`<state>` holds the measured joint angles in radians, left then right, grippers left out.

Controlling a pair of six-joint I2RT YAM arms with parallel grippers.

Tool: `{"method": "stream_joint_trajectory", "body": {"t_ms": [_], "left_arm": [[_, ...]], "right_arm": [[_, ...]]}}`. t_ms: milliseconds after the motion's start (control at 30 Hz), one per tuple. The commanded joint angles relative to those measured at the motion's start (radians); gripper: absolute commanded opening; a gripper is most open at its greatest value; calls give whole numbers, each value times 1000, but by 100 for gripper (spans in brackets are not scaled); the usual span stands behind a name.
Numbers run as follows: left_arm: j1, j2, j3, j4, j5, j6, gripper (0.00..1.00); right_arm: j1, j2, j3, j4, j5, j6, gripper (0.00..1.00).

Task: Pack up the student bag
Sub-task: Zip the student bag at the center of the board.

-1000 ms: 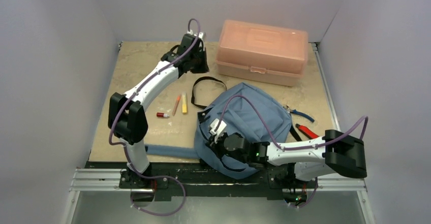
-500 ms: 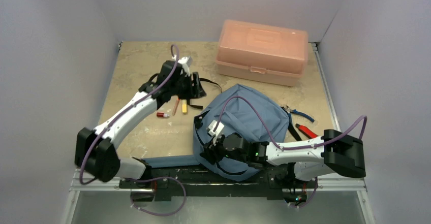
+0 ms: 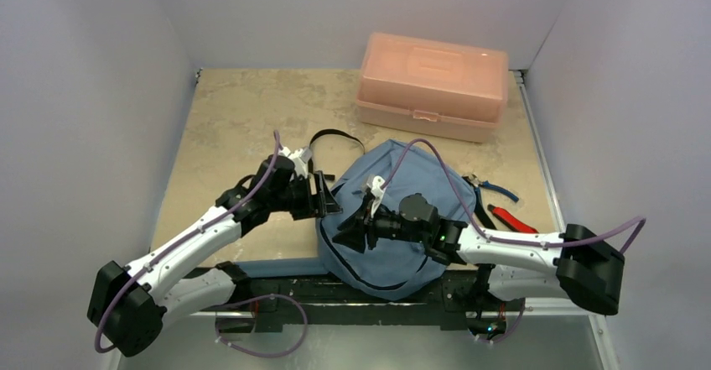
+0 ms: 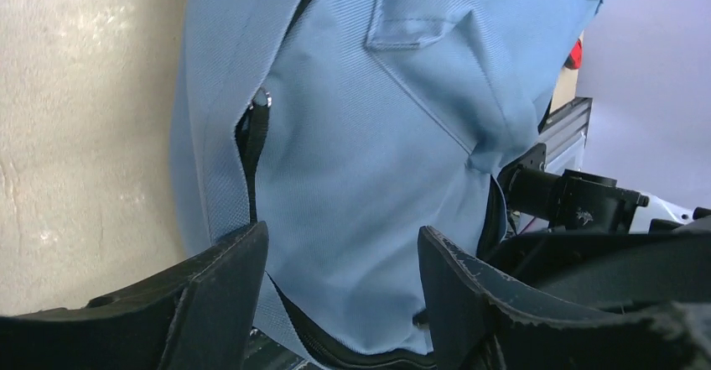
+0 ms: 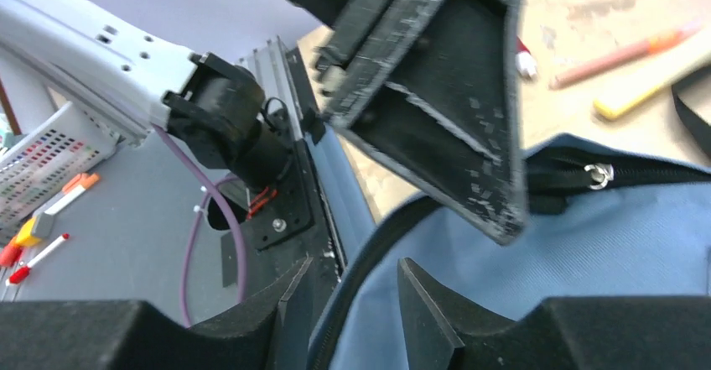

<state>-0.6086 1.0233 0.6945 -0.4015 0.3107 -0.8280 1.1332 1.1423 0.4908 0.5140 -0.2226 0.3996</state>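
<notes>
- Two-handed at the student bag (image 3: pixel 411 177), which is lying flat toward the near edge of the table (image 3: pixel 243 118).
- Starting far left: stretching in low with the left gripper (image 3: pixel 323 195), tips right at the bag's left side.
- Showing those fingers (image 4: pixel 218 294) spread wide in the left wrist view, framing blue fabric and a dark zipper line, pinching nothing.
- Spotting an orange pencil (image 5: pixel 620 51) and a yellow marker (image 5: pixel 646 85) on the tabletop just beside the bag.
- Noting a black strap (image 3: pixel 335 135) looping out past the bag's far-left corner.
- Hovering the right gripper (image 3: pixel 348 227) over the bag's left half, pointing at the left gripper, tips nearly meeting.
- Holding the right jaws parted, narrower than the left pair, above the zippered rim, near the zipper pull (image 5: pixel 597 174), clamping nothing that shows.
- Moving right: picking out blue-handled pliers (image 3: pixel 495 188) and red-handled pliers (image 3: pixel 507 216) just beside the bag's right edge.
- Finishing at the far edge with the pink box (image 3: pixel 432 85), lid down, apart from the bag.
</notes>
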Motion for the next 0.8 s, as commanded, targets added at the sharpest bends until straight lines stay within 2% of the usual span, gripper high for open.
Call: {"method": "stream_joint_trajectory", "body": {"t_ms": [0,133,267,333,433,500,600,700,767], "left_arm": [[-12,-55,-66,19,-7,-73,64],[-18,-126,-113,11,-17,-96,63],[-19,-203,-88,-64,-45,-79,65],[-18,-242,-52,-117,-72,-73,69],[-18,-267,-13,-192,-140,-90,79],[-17,-247,-12,-220,-163,-129,82],[-17,-159,-30,-223,-146,-181,81],[-18,-87,-73,-108,-76,-178,77],[-18,-65,-107,-32,-57,-158,67]], "right_arm": [[-40,24,5,47,-98,41,44],[-91,19,35,-28,-5,-4,41],[-189,35,64,-64,-55,-48,42],[-201,57,97,-107,-44,-95,44],[-204,109,148,-183,-29,-160,47],[-205,129,161,-188,-13,-174,49],[-211,161,187,-183,-20,-187,51],[-211,203,220,-191,-43,-207,50],[-211,226,227,-173,-85,-234,47]]}}
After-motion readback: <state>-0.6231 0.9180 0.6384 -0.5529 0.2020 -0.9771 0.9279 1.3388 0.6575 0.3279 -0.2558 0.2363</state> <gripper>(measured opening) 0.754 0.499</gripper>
